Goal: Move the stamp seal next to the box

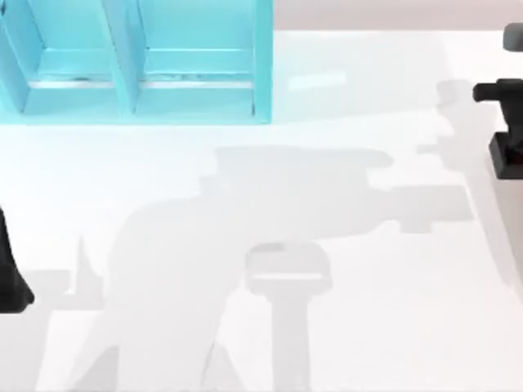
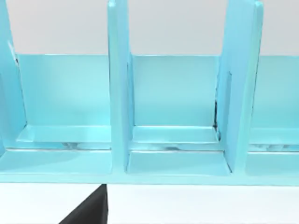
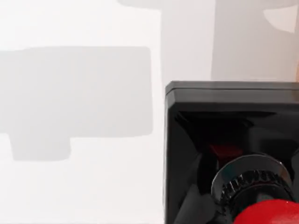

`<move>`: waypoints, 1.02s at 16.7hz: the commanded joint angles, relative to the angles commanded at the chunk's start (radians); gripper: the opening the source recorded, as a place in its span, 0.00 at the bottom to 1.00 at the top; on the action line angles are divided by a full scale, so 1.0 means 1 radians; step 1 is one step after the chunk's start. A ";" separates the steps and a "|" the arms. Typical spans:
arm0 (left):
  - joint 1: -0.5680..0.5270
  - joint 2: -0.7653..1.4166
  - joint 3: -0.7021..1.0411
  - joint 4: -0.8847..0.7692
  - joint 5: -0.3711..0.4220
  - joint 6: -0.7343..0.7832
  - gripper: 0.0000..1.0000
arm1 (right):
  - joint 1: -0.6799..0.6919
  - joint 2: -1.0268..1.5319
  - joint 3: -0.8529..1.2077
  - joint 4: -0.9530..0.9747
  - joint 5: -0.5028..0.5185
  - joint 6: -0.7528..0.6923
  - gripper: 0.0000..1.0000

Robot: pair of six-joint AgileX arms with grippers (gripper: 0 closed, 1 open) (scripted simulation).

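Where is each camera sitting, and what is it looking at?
Top view: above the table, looking down at the white table and blue box; left arm at its left edge, right arm at its right edge.
Left wrist view: on the left arm's wrist, facing the box's compartments; a dark part of that arm shows.
Right wrist view: on the right arm's wrist, close to the stamp seal.
Shared: top and left wrist views both show the box.

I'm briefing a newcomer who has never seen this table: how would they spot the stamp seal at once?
Start at the white table and go to its right edge, well away from the turquoise box at the far left. There stands the stamp seal. The right wrist view shows its black square base and glossy red knob.
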 joint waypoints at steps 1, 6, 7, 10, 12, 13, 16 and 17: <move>0.000 0.000 0.000 0.000 0.000 0.000 1.00 | 0.000 -0.001 -0.004 0.004 -0.001 0.000 0.00; 0.000 0.000 0.000 0.000 0.000 0.000 1.00 | 0.000 -0.001 -0.004 0.004 -0.001 0.000 0.15; 0.000 0.000 0.000 0.000 0.000 0.000 1.00 | 0.000 -0.001 -0.004 0.004 -0.001 0.000 0.23; 0.000 0.000 0.000 0.000 0.000 0.000 1.00 | 0.000 -0.001 -0.004 0.004 -0.001 0.000 0.45; 0.000 0.000 0.000 0.000 0.000 0.000 1.00 | 0.000 -0.001 -0.004 0.004 -0.001 0.000 0.60; 0.000 0.000 0.000 0.000 0.000 0.000 1.00 | 0.000 -0.001 -0.004 0.004 -0.001 0.000 0.68; 0.000 0.000 0.000 0.000 0.000 0.000 1.00 | 0.000 -0.001 -0.004 0.004 -0.001 0.000 0.90; 0.000 0.000 0.000 0.000 0.000 0.000 1.00 | 0.000 -0.001 -0.004 0.004 -0.001 0.000 0.98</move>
